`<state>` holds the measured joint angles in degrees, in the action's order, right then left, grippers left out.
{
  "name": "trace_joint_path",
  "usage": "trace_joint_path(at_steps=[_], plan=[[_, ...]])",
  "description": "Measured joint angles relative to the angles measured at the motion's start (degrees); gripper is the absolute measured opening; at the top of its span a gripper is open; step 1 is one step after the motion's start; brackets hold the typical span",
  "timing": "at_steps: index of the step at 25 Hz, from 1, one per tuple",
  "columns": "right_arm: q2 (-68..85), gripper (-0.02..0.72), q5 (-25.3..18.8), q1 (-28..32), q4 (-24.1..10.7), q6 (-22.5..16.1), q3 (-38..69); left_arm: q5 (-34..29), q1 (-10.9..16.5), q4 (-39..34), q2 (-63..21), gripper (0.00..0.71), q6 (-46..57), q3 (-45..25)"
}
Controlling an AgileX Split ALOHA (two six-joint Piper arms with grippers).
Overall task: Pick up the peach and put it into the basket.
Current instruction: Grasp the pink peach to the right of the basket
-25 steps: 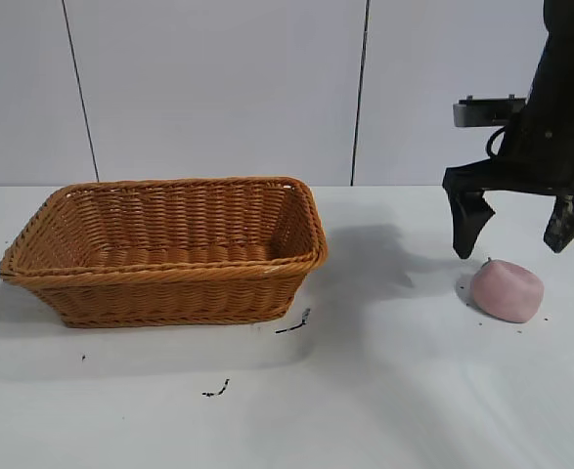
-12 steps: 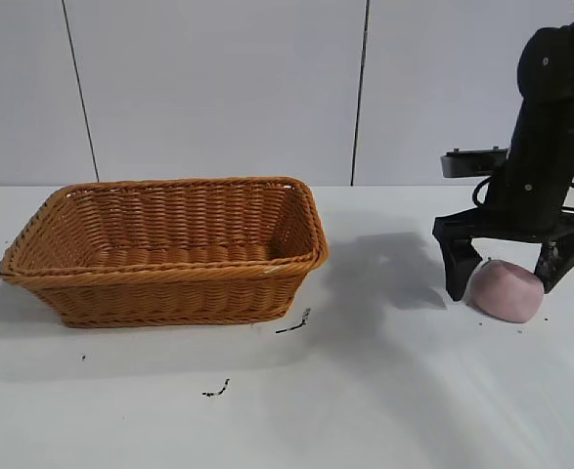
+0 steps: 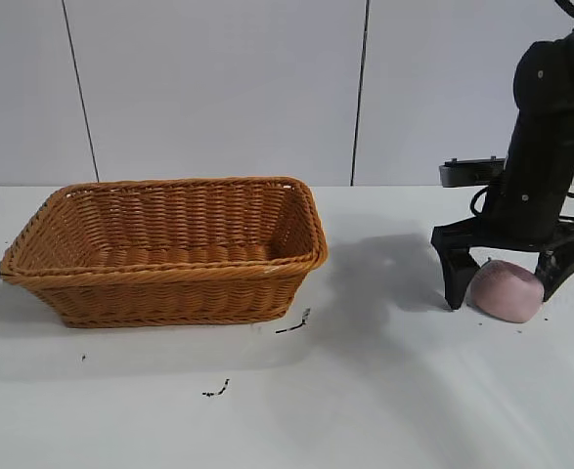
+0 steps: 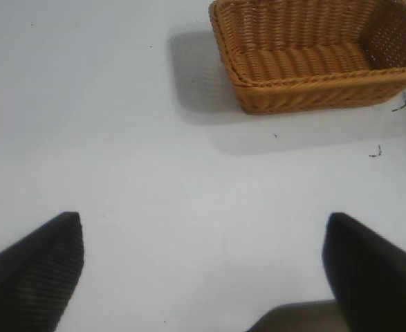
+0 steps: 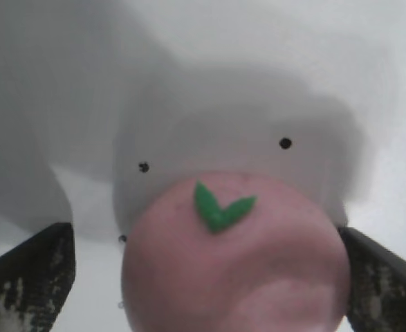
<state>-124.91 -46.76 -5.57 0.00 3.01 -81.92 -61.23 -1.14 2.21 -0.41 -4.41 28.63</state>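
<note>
Exterior view shows my right gripper (image 3: 509, 278) has come down from above the peach (image 3: 507, 290) until my two fingers straddle it, one (image 3: 455, 278) on the basket's side, the other on the far side. A second ago I hung clear above it; now my tips reach almost to the table (image 3: 384, 391). I am spread wide and hold nothing yet, with a gap only on the left of the fruit in my wrist view, its green leaf (image 5: 220, 206) facing me. The peach sits on the table, well apart from the basket (image 3: 164, 249). I judge closing is next. My left gripper (image 4: 203, 266) hangs open, idle, off beyond the basket
</note>
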Motion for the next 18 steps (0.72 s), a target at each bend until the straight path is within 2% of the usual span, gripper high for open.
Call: trace_joint_path(at_steps=[3,4,5,8,9,10,13,18], plan=[[0.00,0.683,0.00,0.00,0.00,0.05,0.00,0.00,0.00,0.00,0.00,0.692,0.00,0.00],[0.00,0.637,0.00,0.00,0.00,0.05,0.00,0.00,0.00,0.00,0.00,0.692,0.00,0.00],[0.00,0.554,-0.05,0.00,0.00,0.05,0.00,0.00,0.00,0.00,0.00,0.692,0.00,0.00],[0.13,0.214,-0.44,0.05,-0.81,0.05,-0.07,0.00,0.00,0.00,0.00,0.692,0.00,0.00],[0.34,0.140,-0.49,0.05,-0.89,0.05,-0.19,0.00,0.00,0.00,0.00,0.692,0.00,0.00],[0.81,0.104,-0.55,0.05,-1.03,0.05,-0.26,0.00,0.00,0.00,0.00,0.692,0.00,0.00],[2.70,0.053,-1.06,0.05,-1.16,0.05,-0.26,0.00,0.00,0.00,0.00,0.692,0.00,0.00],[9.93,0.037,-1.89,0.10,-1.16,0.05,-0.19,0.00,0.00,0.00,0.00,0.692,0.00,0.00]])
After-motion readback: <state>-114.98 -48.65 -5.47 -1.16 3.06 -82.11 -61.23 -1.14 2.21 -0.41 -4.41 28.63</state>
